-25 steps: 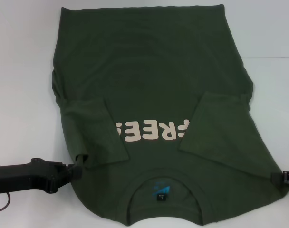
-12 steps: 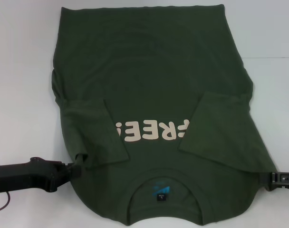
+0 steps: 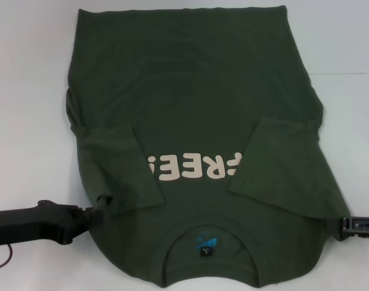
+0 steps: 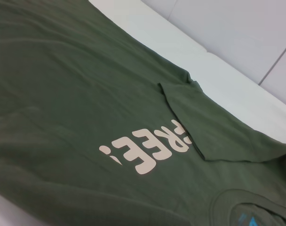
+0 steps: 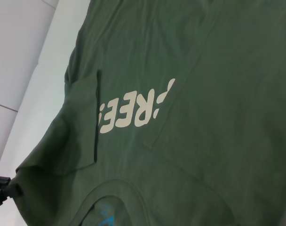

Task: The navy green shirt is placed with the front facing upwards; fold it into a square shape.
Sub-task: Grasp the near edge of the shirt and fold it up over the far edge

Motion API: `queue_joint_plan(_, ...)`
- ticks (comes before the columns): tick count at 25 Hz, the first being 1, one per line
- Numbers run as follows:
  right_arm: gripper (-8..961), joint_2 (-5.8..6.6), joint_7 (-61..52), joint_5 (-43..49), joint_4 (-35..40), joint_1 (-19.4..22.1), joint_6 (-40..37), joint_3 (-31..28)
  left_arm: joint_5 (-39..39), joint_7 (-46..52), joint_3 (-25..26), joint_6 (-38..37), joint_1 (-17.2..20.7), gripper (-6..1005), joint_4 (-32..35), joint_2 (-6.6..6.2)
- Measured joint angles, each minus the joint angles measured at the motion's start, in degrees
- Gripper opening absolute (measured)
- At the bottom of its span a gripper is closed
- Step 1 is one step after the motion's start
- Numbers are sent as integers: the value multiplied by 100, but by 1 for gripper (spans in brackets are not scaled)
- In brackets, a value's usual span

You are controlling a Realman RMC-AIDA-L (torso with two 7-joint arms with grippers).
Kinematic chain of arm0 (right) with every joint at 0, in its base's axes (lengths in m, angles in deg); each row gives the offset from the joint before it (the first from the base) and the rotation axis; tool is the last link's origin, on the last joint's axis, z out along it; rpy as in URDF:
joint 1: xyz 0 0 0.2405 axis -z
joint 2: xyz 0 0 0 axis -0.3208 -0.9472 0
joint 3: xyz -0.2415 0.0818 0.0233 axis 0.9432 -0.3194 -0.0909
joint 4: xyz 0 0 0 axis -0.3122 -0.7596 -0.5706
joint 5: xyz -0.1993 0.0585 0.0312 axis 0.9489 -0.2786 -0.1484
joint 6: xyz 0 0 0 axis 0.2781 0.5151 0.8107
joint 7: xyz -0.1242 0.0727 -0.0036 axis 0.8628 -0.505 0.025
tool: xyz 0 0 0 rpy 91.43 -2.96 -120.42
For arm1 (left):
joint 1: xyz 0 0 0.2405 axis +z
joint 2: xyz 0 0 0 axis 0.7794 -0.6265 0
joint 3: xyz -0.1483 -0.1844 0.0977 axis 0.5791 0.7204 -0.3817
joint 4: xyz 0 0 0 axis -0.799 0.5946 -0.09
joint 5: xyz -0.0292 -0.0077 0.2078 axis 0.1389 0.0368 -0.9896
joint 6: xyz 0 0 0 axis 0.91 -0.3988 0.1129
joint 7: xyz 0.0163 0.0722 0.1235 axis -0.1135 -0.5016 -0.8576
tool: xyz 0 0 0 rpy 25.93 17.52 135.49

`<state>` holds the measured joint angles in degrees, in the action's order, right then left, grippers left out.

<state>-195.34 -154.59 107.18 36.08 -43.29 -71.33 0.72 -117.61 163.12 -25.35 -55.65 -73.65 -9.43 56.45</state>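
lying flat on the white table point(image 3: 27, 91), the navy green shirt point(image 3: 190, 85) is spread front side up, its collar point(image 3: 209, 236) at the robot's side and its hem at the far side. both short sleeves are folded inward onto the chest, the left sleeve point(image 3: 121, 167) and the right sleeve point(image 3: 275, 160) each covering an end of the cream lettering point(image 3: 193, 167), so only part of the word shows between them. a small blue label and a black one point(image 3: 206, 244) sit inside the neck opening.

the left claw point(image 3: 99, 209) is low at the shirt's left shoulder edge, right where the folded sleeve's corner stands up a little from the cloth; it looks pinched on that bit of fabric, though the fingertips are dark against the dark shirt and i cannot tell for sure. the right claw point(image 3: 342, 225) is at the opposite shoulder edge, touching the rim of the fabric; whether it is open or closed i cannot tell. a thin dark cable point(image 3: 2, 262) trails on the table beneath the left arm.

from the right wrist view, the left claw point(image 5: 2, 190) shows as a dark shape at the shirt's shoulder corner.
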Motion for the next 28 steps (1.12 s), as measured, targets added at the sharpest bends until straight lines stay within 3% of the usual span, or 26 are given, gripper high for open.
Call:
queue_joint_plan(3, 815, 0, -35, 2, -2, -13, 45, 15, 0, -6, 0, 0, 1, 52, 0, 0)
queue_joint_plan(13, 590, -23, -145, 93, -4, -30, 147, 34, 0, -12, 0, 8, -2, 52, 0, -7)
queue_joint_plan(27, 3, -61, -148, 94, 1, -29, 192, 0, 8, -17, 1, 15, -14, 51, 0, -10)
queue_joint_plan(28, 3, -61, -148, 88, 9, -28, 193, -1, 11, -17, 1, 15, -14, 52, 0, -9)
